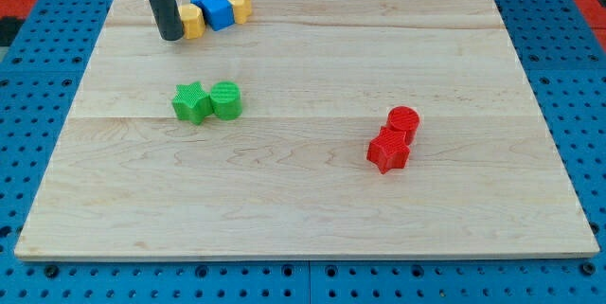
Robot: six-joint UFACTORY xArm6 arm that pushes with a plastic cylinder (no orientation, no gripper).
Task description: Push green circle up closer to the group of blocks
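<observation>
Item: green circle [226,99], touching green star [192,102], well below my tip [171,35], a jawless rod resting beside the yellow-and-blue group of blocks [216,10], not yet behind its target.

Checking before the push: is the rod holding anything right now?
Nothing is held. My tip rests beside the yellow block, well above the green circle.

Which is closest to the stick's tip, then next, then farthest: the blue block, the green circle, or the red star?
From my tip:
1. Blue block, just to its right at the view's top.
2. Green circle, below it, mid-board.
3. Red star, far off on the view's right.
</observation>
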